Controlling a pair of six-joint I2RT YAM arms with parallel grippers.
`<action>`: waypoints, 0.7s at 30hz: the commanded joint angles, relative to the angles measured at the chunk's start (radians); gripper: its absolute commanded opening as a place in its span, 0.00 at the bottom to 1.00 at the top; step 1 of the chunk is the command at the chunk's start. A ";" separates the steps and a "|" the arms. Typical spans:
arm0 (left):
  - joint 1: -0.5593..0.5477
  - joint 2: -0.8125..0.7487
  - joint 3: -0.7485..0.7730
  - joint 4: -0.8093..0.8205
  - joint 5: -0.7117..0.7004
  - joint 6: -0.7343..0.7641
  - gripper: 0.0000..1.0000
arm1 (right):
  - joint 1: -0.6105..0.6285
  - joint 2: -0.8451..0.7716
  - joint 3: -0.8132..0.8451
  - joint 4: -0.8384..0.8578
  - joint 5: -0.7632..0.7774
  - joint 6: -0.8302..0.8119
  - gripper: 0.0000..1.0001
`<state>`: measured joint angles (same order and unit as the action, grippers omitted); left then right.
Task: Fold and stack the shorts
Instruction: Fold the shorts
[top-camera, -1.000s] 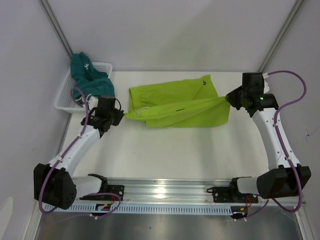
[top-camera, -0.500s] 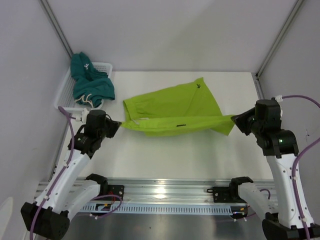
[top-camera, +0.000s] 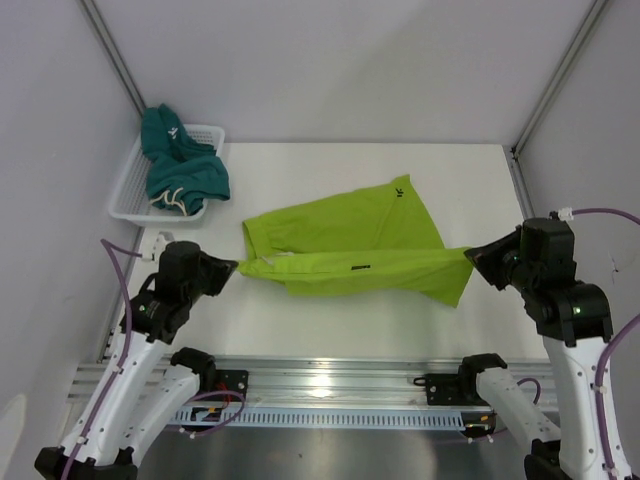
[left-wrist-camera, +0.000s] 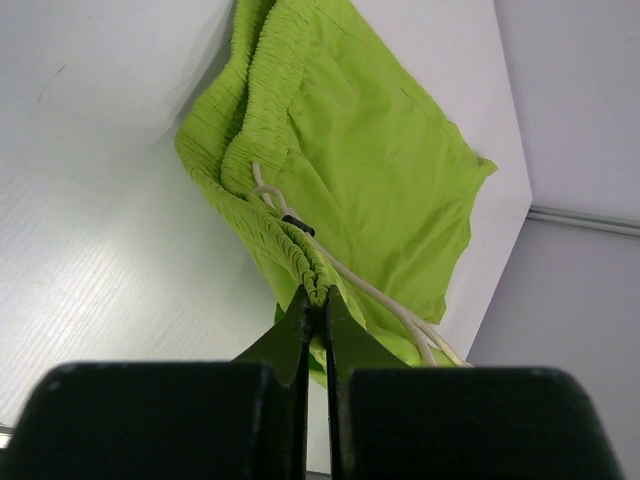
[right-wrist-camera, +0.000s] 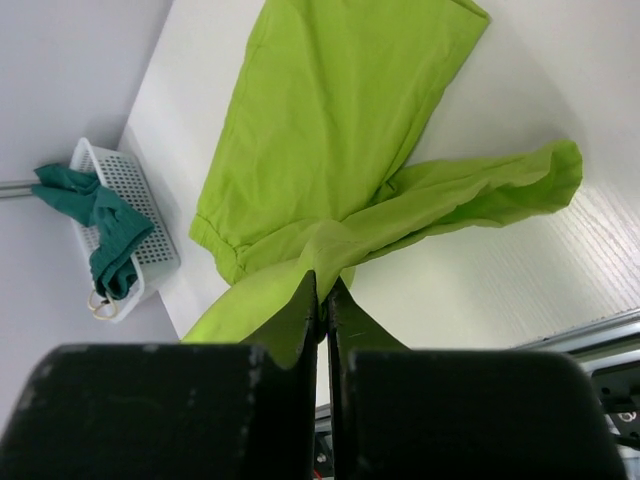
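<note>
Lime green fabric is stretched across the middle of the frame: the lime green shorts (top-camera: 350, 240) lie on the white table (top-camera: 330, 330), pulled into a long band between the two grippers. The left gripper (top-camera: 232, 268) has its fingers pressed together on the gathered waistband at the left end, and the white drawstring (left-wrist-camera: 390, 300) runs just beside them. The right gripper (top-camera: 474, 258) is clamped on the cloth at the right end, where one leg hangs down in a fold. Compared with one second ago, both grippers stand lower in the frame, closer to the arm bases, and the shorts have come down with them. The cloth was already spread out before and now lies about as flat and wide, with the small logo near its upper edge. The dark teal shorts (top-camera: 180, 165) are unchanged, heaped in the white basket (top-camera: 128, 195) in the upper left of the frame.
</note>
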<state>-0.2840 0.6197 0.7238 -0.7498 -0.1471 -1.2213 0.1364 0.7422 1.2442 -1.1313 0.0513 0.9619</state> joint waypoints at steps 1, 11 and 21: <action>0.000 0.037 0.054 -0.008 -0.051 0.029 0.00 | 0.002 0.089 0.070 0.073 0.010 -0.038 0.00; 0.022 0.209 0.177 0.029 -0.098 0.032 0.00 | -0.001 0.316 0.190 0.195 0.036 -0.089 0.00; 0.072 0.344 0.221 0.105 -0.063 0.002 0.00 | -0.017 0.483 0.222 0.346 0.038 -0.107 0.00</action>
<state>-0.2337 0.9428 0.9043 -0.7036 -0.2066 -1.2133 0.1341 1.2034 1.4101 -0.8787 0.0597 0.8791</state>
